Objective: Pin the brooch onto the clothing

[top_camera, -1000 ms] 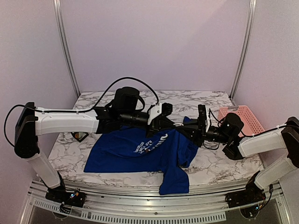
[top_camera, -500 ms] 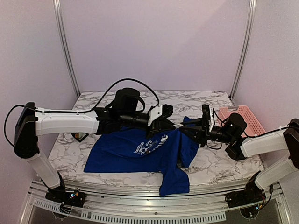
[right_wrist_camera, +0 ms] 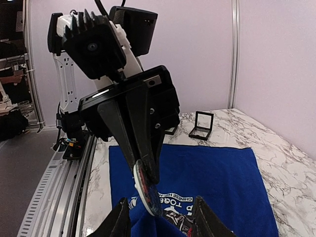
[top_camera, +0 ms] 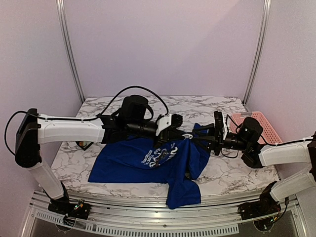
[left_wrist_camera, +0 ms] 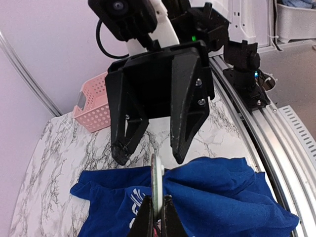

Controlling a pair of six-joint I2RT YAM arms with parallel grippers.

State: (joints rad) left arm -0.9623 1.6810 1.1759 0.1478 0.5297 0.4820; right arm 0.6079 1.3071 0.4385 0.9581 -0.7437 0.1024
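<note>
My left gripper [left_wrist_camera: 157, 200] is shut on the brooch [left_wrist_camera: 157, 180], a thin disc seen edge-on with its upper half above the fingers. In the right wrist view the brooch [right_wrist_camera: 148, 193] shows dark, with red and greenish glints. The blue T-shirt [top_camera: 133, 160] lies on the marble table, and a fold of it is drawn up against the brooch [left_wrist_camera: 197, 173]. My right gripper [right_wrist_camera: 161, 206] is open and faces the left one, one finger on each side of the brooch and the raised fold. In the top view the left gripper [top_camera: 178, 133] and the right gripper [top_camera: 200, 137] meet over the shirt's right half.
A pink basket [top_camera: 256, 123] stands at the table's back right. Open black square boxes [right_wrist_camera: 201, 126] lie beyond the shirt, and one shows at the table's left [top_camera: 85, 144]. An aluminium rail runs along the near table edge [top_camera: 148, 217].
The right gripper has shifted a little to the right. The left gripper has dropped slightly, and the shirt's fold has sunk slightly with it.
</note>
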